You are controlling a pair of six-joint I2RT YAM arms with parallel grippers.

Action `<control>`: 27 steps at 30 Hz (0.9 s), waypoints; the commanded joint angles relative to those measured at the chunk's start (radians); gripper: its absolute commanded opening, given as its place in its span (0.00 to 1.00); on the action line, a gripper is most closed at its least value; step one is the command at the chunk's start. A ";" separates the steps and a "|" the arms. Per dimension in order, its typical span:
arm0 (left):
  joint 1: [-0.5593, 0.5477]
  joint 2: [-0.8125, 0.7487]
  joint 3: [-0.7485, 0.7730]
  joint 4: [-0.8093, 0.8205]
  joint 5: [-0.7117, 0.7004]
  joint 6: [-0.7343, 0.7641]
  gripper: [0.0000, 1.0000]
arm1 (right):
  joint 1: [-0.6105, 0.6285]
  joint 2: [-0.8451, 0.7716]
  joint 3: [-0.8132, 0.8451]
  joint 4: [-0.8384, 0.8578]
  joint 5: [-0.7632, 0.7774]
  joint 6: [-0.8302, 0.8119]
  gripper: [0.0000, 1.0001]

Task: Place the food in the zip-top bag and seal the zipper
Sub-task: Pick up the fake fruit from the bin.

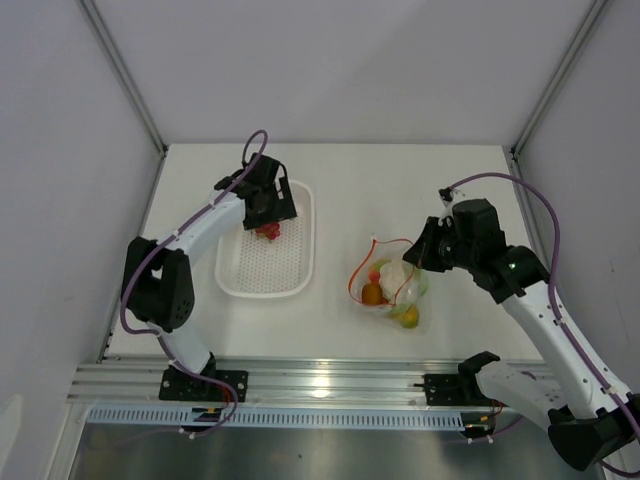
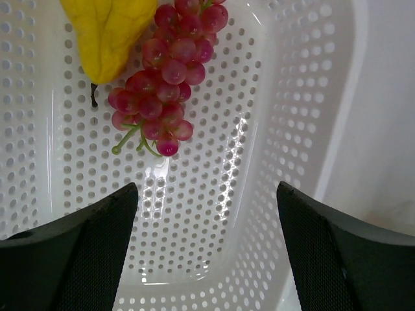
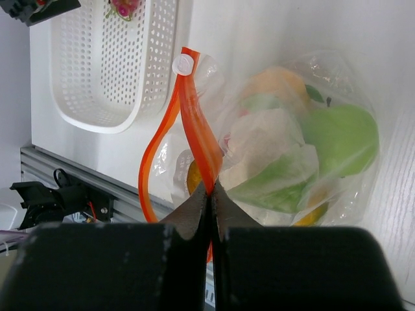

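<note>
Hovering over the white basket (image 2: 305, 97) with the left gripper (image 2: 206, 194), jaws standing wide apart, gripping nothing. Seeing grapes (image 2: 165, 78) lying on the basket floor ahead of the fingertips, roughly in line with the gap, apart from both fingers and not between them. Seeing yellow pear (image 2: 107, 32) touching the grapes on their left. Pinching the zipper (image 3: 198, 129) with the right gripper (image 3: 211, 188), jaws clenching tight on the orange strip partway along, white slider (image 3: 183, 63) sitting at the strip's far end. Seeing the strip looping open at the mouth of the zip-top bag (image 3: 350, 78). Seeing green apple (image 3: 340, 139), cauliflower (image 1: 395, 272) and orange fruit (image 1: 372, 294) sitting inside, just past the clenched jaws. Resting the bag on the table (image 1: 400, 180), right of the basket and apart from it.
</note>
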 commanded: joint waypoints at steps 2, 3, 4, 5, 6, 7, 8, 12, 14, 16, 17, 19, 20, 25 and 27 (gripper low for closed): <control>0.005 0.055 0.106 -0.039 -0.062 0.024 0.88 | -0.008 0.000 -0.009 0.043 -0.001 -0.024 0.00; 0.007 0.086 0.114 -0.048 -0.064 0.021 0.87 | -0.009 -0.003 -0.012 0.045 -0.001 -0.027 0.00; 0.009 0.103 0.124 -0.056 -0.067 0.018 0.86 | -0.009 -0.004 -0.015 0.046 -0.002 -0.027 0.00; 0.013 0.120 0.148 -0.086 -0.070 0.014 0.86 | -0.012 -0.004 -0.016 0.049 -0.004 -0.030 0.00; 0.019 0.153 0.174 -0.100 -0.076 0.007 0.86 | -0.014 -0.004 -0.019 0.051 -0.007 -0.031 0.00; 0.019 0.170 0.185 -0.109 -0.079 0.004 0.86 | -0.014 -0.005 -0.021 0.051 -0.007 -0.032 0.00; 0.027 0.187 0.203 -0.132 -0.081 0.000 0.86 | -0.015 -0.005 -0.022 0.052 -0.010 -0.032 0.00; 0.059 0.247 0.226 -0.160 -0.067 -0.028 0.83 | -0.023 -0.010 -0.033 0.054 -0.010 -0.040 0.00; 0.073 0.263 0.223 -0.157 -0.056 -0.028 0.82 | -0.026 -0.010 -0.039 0.055 -0.015 -0.044 0.00; 0.079 0.286 0.231 -0.162 -0.033 -0.023 0.81 | -0.031 -0.011 -0.044 0.060 -0.018 -0.049 0.00; 0.085 0.293 0.233 -0.165 -0.026 -0.019 0.81 | -0.032 -0.011 -0.045 0.062 -0.021 -0.050 0.00; 0.093 0.306 0.246 -0.174 -0.013 -0.017 0.81 | -0.035 -0.010 -0.047 0.068 -0.027 -0.049 0.00; 0.097 0.321 0.251 -0.175 -0.010 -0.017 0.81 | -0.038 -0.008 -0.047 0.069 -0.028 -0.050 0.00; 0.111 0.376 0.294 -0.192 0.068 0.012 0.79 | -0.043 -0.010 -0.047 0.078 -0.035 -0.050 0.00; 0.111 0.405 0.332 -0.217 0.076 0.023 0.79 | -0.045 -0.010 -0.050 0.081 -0.038 -0.049 0.00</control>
